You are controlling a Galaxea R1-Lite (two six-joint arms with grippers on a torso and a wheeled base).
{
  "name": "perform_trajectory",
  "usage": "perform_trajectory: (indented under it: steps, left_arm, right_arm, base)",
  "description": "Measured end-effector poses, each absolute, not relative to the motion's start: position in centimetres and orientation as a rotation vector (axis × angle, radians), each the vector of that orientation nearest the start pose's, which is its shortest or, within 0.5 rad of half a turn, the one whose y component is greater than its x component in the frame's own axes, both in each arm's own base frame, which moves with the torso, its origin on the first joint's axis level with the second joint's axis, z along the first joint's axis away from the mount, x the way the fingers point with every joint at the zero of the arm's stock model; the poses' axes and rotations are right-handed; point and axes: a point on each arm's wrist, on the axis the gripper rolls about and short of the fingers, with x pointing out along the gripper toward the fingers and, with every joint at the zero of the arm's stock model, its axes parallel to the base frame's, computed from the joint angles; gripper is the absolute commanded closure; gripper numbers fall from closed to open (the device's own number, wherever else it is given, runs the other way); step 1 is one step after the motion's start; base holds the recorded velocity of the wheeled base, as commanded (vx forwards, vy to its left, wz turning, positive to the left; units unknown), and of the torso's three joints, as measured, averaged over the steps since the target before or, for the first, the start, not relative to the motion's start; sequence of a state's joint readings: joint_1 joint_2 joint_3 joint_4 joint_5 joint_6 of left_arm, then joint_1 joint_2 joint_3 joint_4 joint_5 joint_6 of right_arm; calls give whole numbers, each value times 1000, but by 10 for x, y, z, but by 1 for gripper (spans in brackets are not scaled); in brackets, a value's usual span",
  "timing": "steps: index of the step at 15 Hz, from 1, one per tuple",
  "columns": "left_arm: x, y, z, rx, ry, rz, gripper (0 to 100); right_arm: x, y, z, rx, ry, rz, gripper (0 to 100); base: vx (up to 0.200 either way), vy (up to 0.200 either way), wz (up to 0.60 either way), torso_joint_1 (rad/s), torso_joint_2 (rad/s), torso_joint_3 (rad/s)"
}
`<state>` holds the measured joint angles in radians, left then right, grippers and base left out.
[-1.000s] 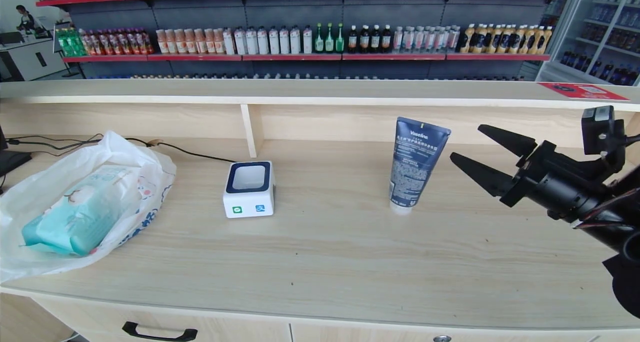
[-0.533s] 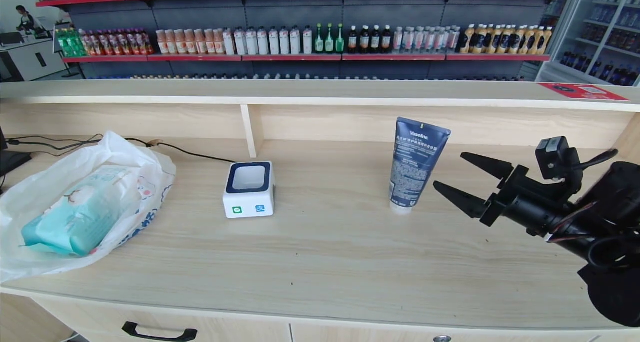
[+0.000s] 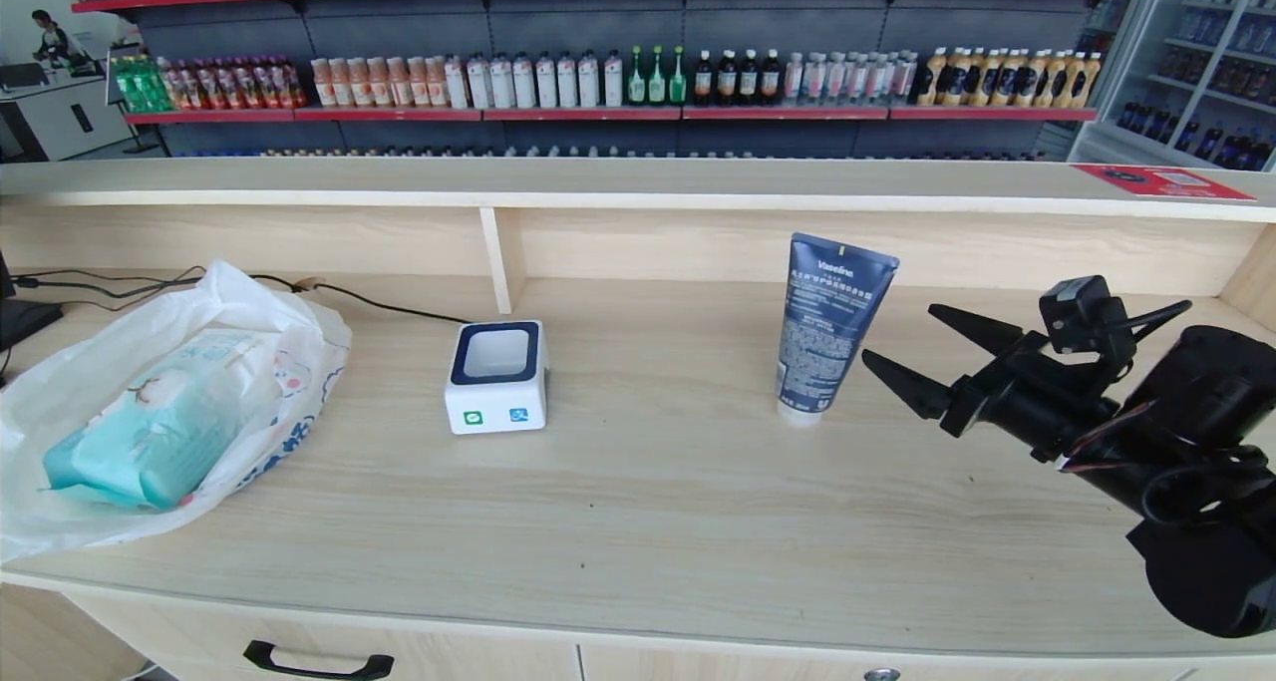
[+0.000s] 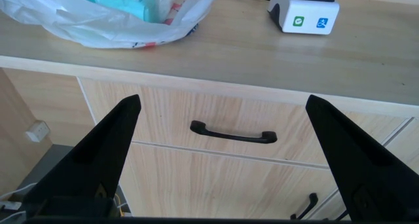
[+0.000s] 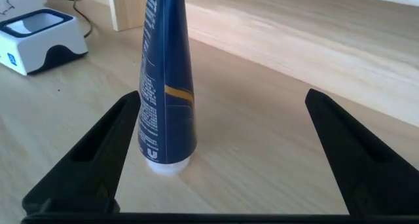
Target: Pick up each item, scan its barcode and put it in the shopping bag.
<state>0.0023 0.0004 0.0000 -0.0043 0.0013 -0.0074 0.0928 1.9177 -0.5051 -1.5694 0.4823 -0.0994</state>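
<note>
A dark blue tube (image 3: 829,324) stands upright on its white cap on the counter, right of centre; the right wrist view has the tube (image 5: 165,86) just ahead of the fingers. My right gripper (image 3: 912,350) is open, a short way to the tube's right, pointing at it. The white scanner (image 3: 496,376) with a dark blue top sits mid-counter, also seen as scanner (image 4: 304,10) and scanner (image 5: 36,37). A white plastic shopping bag (image 3: 249,322) lies at the left with a teal pack (image 3: 164,417) inside. My left gripper (image 4: 222,129) is open, below the counter's front edge, facing the drawers.
A black cable (image 3: 379,305) runs along the counter's back toward the scanner. A raised wooden ledge (image 3: 638,187) with a divider (image 3: 501,257) borders the far side. Drawers with black handles (image 4: 232,133) sit under the counter. Drink shelves (image 3: 598,78) stand behind.
My right gripper has come down and leftward, closer to the tube, staying open. The tube, scanner and bag have not moved.
</note>
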Motion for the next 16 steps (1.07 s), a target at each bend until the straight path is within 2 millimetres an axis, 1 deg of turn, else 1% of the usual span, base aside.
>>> perform_trajectory:
  steps: [4,11,16]
  left_arm:
    - [-23,0,76,-7,-3,4,0]
    - [-23,0,76,-7,-4,4,0]
    - [-23,0,76,-7,-4,4,0]
  right_arm:
    - [306,49,138,-127,-199,566,0]
    - [310,53,133,-124,-186,577,0]
    - [308,74,128,-113,-177,646,0]
  base:
    - [0,0,0,0,0,0]
    - [0,0,0,0,0,0]
    - [0,0,0,0,0,0]
